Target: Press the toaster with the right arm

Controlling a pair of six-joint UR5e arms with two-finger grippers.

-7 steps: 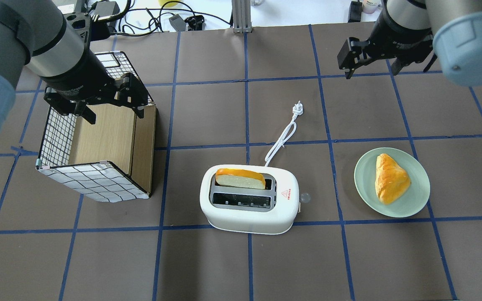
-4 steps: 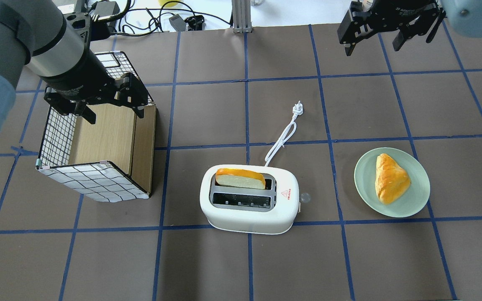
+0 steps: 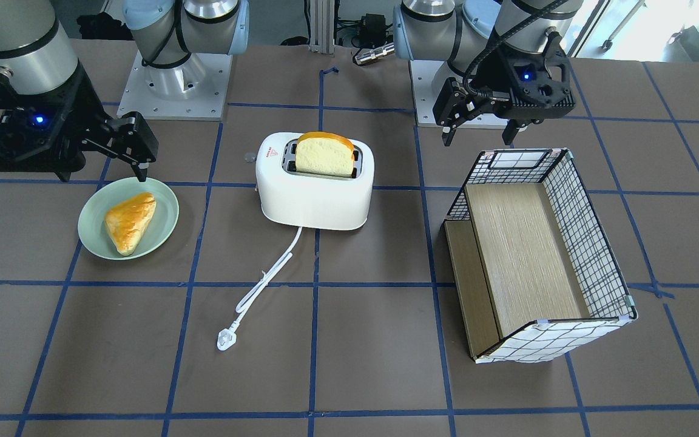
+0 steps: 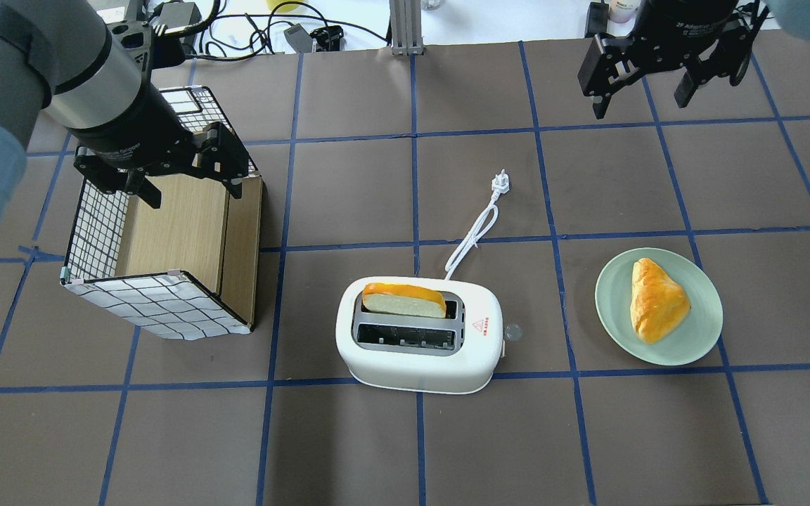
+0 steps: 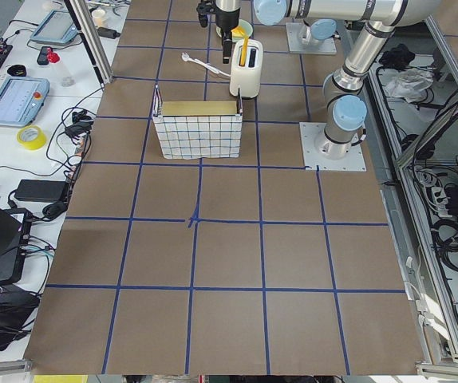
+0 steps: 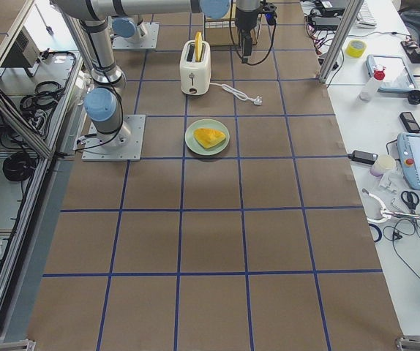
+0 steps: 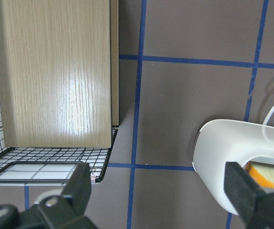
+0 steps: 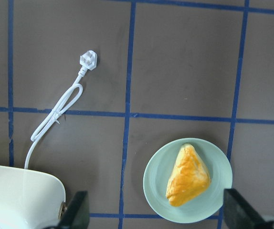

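While right arm (image 3: 19, 48) hangs, jaws spread — left arm (image 3: 522, 27) too — plate (image 4: 616, 309) (bearing pastry (image 4: 657, 299)) and basket (image 4: 159, 302) flank toaster (image 4: 419, 369).

Wire basket (image 4: 159, 306): black grid frame, checked white liner, pale wooden board (image 4: 173, 225) lying inside, narrower wooden strip (image 4: 240, 239) along its right wall. It serves as the reference for all positions, taken in the overhead view.

Right of the basket, slightly nearer the camera: bread slice (image 4: 403, 299), orange crust, standing on edge. Farther right, well apart from the basket: pale green plate (image 4: 700, 330) carrying one triangular golden pastry (image 4: 654, 299).

Basket and plate rest on a brown table (image 4: 349, 183) gridded with blue tape (image 4: 349, 246). Beyond the basket, past the far table edge: black cables (image 4: 250, 28).
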